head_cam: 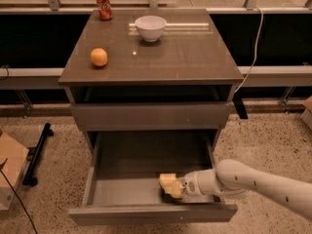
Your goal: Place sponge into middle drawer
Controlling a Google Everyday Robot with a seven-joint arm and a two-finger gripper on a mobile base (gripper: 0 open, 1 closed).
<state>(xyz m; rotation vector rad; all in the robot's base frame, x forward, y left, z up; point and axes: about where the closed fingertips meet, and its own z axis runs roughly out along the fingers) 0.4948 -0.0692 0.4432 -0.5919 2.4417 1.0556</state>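
The pale yellow sponge (167, 184) is inside the open middle drawer (126, 191), low over its floor near the front right. My gripper (176, 188) reaches in from the right on a white arm (253, 182) and is opening at the sponge's right end. The drawer is pulled far out, and its plain front (146, 214) is at the bottom of the view. I cannot tell whether the sponge touches the floor.
Above the open drawer is a shut, shallower grey drawer front (151, 116). On the cabinet top stand an orange fruit (99, 57), a white bowl (150, 27) and a red can (103, 4). A cardboard box (9, 172) sits on the floor at the left.
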